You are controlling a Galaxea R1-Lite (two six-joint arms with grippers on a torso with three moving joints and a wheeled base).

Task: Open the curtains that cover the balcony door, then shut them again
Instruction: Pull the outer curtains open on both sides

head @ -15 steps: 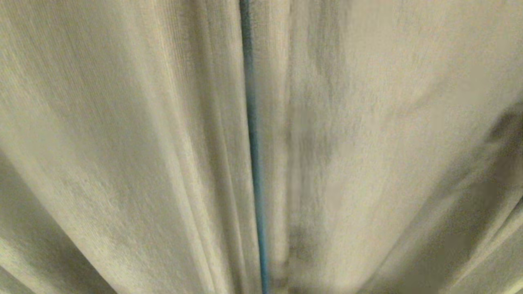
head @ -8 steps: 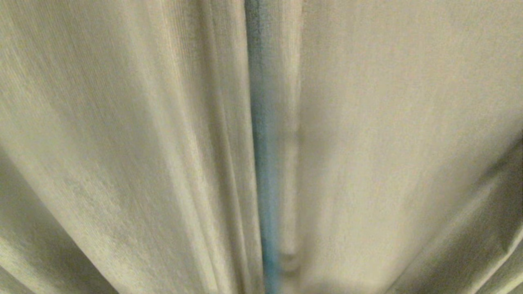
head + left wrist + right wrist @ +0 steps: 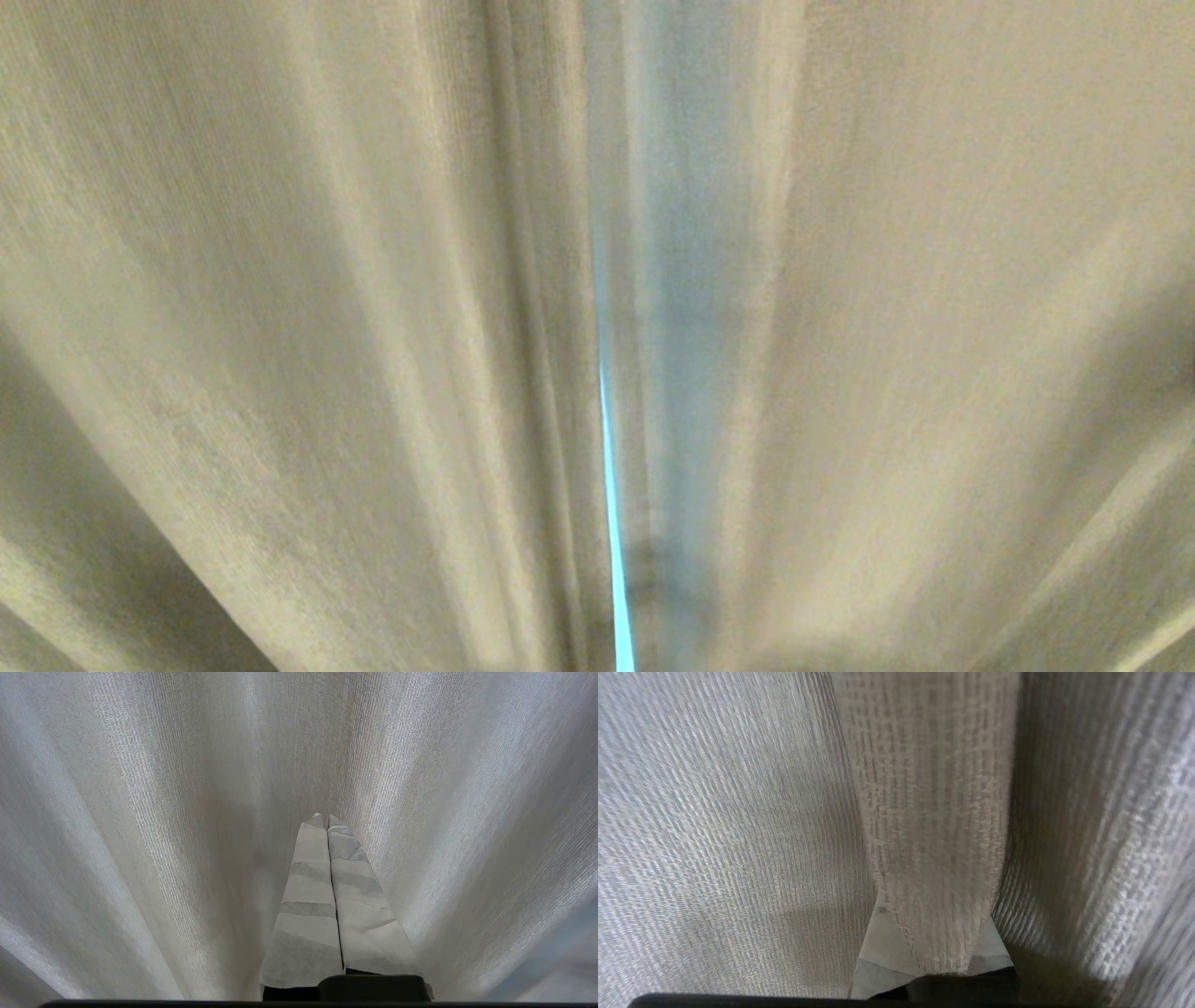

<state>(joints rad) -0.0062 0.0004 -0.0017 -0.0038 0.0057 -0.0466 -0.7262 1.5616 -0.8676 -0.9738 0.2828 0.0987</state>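
Observation:
The beige woven curtains fill every view. In the head view the left panel (image 3: 280,327) and the right panel (image 3: 934,327) part at the middle. A paler blue-grey strip (image 3: 691,280) and a thin bright slit (image 3: 611,523) show between them. The balcony door is hidden behind the fabric. My right gripper (image 3: 934,914) is shut on a vertical fold of curtain (image 3: 934,812), which covers its taped fingers (image 3: 878,940) almost fully. My left gripper (image 3: 323,817) is shut with nothing in it, its tips close to the pleated curtain (image 3: 163,835). Neither arm shows in the head view.
Curtain fabric stands close in front of all three cameras, and no floor, wall or furniture shows. The only opening is the narrow strip between the two panels.
The right panel's edge has slid to the right. The thin dark-blue line between the panels has widened into a pale strip with a bright slit low down. The left panel's inner edge has shifted slightly to the right.

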